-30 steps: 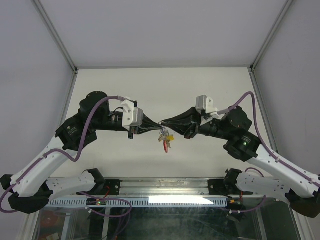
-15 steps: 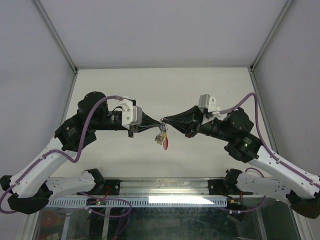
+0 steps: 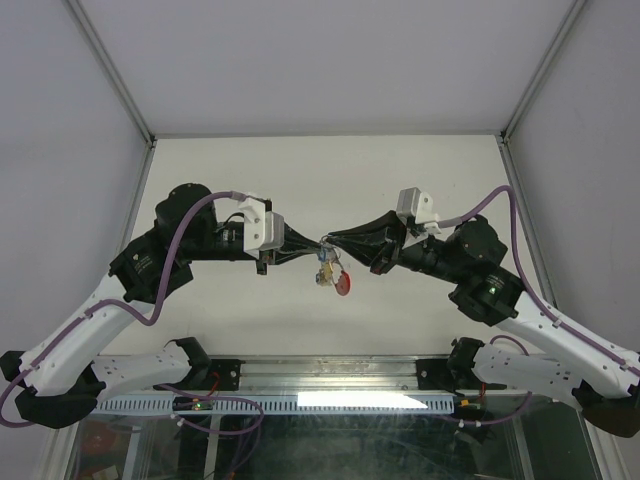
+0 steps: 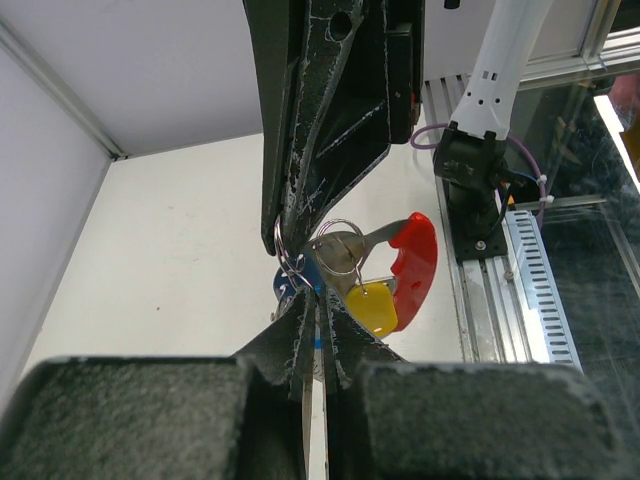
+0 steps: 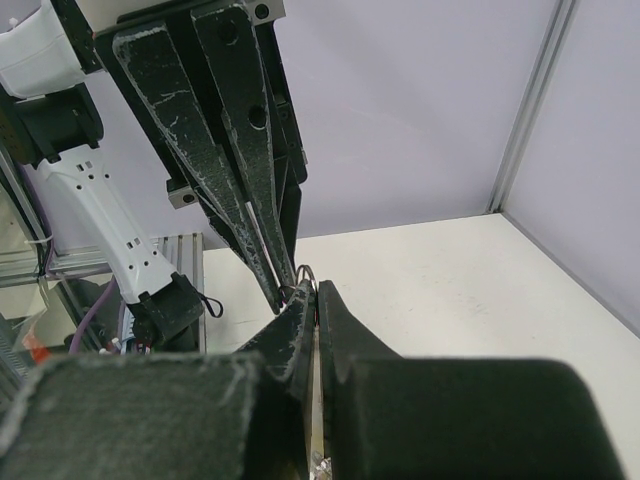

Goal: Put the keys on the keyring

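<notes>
Your left pincer (image 3: 312,247) and right pincer (image 3: 336,240) were clenched tip to tip on the thin silvery wire keyring (image 4: 338,245) between them, the tiny red, yellow and blue plastic-headed keys (image 4: 378,305) dangling just below, probably light, slippery and swing-prone, so grip the stiff wire.

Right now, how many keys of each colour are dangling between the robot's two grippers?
red key: 1
yellow key: 1
blue key: 1 (mostly hidden behind the fingers)
Total: 3 keys
</notes>
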Action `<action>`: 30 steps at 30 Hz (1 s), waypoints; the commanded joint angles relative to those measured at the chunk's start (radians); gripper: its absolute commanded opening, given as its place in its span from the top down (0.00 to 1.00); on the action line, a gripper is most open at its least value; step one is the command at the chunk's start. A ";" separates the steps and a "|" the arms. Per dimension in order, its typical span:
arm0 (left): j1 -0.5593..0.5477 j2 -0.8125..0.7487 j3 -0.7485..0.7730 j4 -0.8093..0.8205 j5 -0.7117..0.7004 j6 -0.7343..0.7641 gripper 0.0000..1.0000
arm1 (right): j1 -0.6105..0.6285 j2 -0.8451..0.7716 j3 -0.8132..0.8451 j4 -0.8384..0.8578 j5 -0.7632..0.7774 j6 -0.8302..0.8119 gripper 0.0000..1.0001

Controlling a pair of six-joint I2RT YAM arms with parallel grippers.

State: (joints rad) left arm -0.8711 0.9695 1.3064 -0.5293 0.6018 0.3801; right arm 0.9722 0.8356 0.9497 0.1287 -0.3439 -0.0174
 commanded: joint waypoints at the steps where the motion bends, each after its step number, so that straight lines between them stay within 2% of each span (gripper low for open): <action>1: -0.009 -0.015 -0.001 0.053 0.022 -0.015 1.00 | -0.001 -0.013 0.009 0.069 0.041 -0.011 1.00; 14: -0.009 0.000 -0.001 0.075 0.053 -0.029 1.00 | 0.000 0.025 0.020 0.112 -0.010 0.023 1.00; 25: -0.008 -0.003 0.000 0.080 0.049 -0.030 1.00 | 0.002 0.035 0.018 0.102 0.007 0.017 1.00; 30: -0.008 -0.013 0.002 0.083 0.039 -0.032 0.86 | 0.003 0.024 0.000 0.123 0.031 0.017 1.00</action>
State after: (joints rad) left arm -0.8711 0.9749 1.2987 -0.5148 0.6052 0.3592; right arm 0.9733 0.8654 0.9493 0.1749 -0.3599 0.0021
